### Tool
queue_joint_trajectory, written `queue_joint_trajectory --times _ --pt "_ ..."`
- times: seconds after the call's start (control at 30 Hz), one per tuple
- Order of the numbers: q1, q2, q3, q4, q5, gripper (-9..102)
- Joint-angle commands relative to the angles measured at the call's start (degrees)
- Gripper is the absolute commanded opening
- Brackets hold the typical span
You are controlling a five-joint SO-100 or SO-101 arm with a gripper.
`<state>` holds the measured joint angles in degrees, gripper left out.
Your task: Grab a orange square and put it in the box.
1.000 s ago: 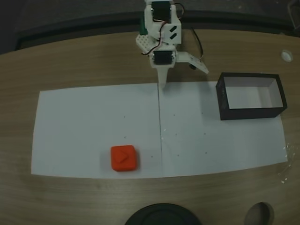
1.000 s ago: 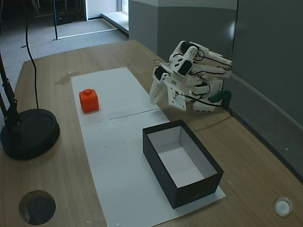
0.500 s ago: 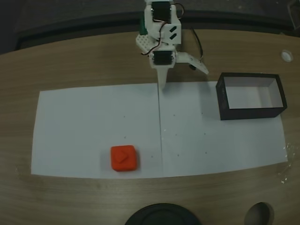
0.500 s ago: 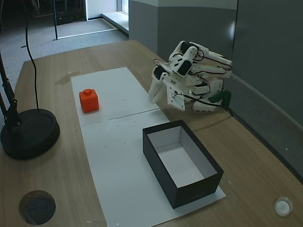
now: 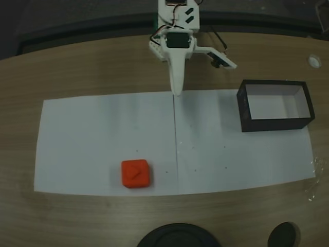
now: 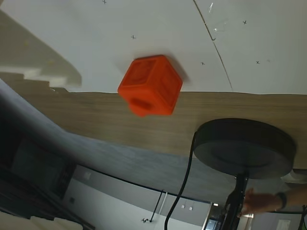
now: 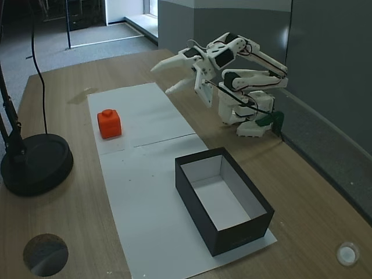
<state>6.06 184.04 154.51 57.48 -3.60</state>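
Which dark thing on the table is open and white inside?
The black box: rectangular, open on top, whitish inside. The dark round disc is a solid lamp-like base with a pole.

I am looking straight down in a fixed view at the white paper [image 5: 103,139] from above, arm base at the top edge. In a fixed view from the side I am seeing the same paper [image 7: 145,203] obliquely, while the wrist view is showing it close and upside down.
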Motion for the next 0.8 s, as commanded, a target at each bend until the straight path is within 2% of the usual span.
queue_joint_trajectory --times 0.0,0.17,0.37,0.57,0.77 --pt "1.8 -19.2 -16.2 -1.4 -0.4 29" --pt "2.5 -53.7 -41.7 2.0 -0.4 29" --pt "2.6 -87.4 -74.9 15.6 0.2 29" --pt "3.8 -107.8 -99.6 26.8 1.0 29" --pt "8.5 -120.3 -111.9 30.5 0.9 28"
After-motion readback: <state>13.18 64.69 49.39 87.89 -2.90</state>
